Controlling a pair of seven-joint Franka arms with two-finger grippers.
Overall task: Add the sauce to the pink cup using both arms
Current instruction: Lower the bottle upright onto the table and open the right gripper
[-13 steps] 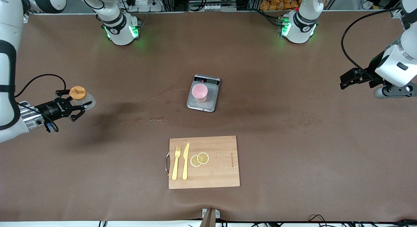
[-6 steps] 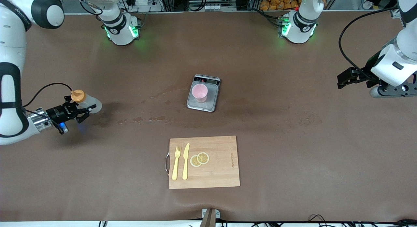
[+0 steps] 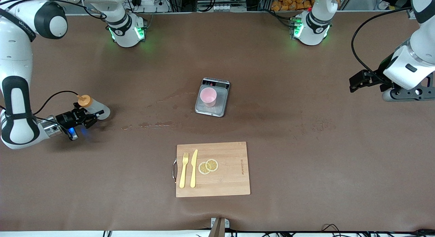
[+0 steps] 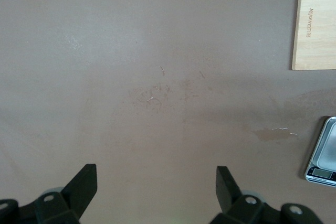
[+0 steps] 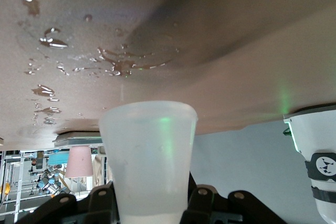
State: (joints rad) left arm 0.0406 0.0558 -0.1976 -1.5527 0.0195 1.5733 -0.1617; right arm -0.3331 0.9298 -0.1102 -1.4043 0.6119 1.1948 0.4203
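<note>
The right gripper [image 3: 89,116], low at the right arm's end of the table, clamps the sauce bottle [image 3: 96,108]. Lower it upright to the table there and let go. The left gripper [image 3: 357,84] waits over its own end, 2 fingers apart.

Scale [image 4: 324,153] cut by left wrist frame edge, as is cutting board [image 4: 315,20]. Sauce bottle [image 5: 148,153]: cap out of right wrist frame, lower body in plain view. Scale's display [image 3: 220,84] too small to read.
</note>
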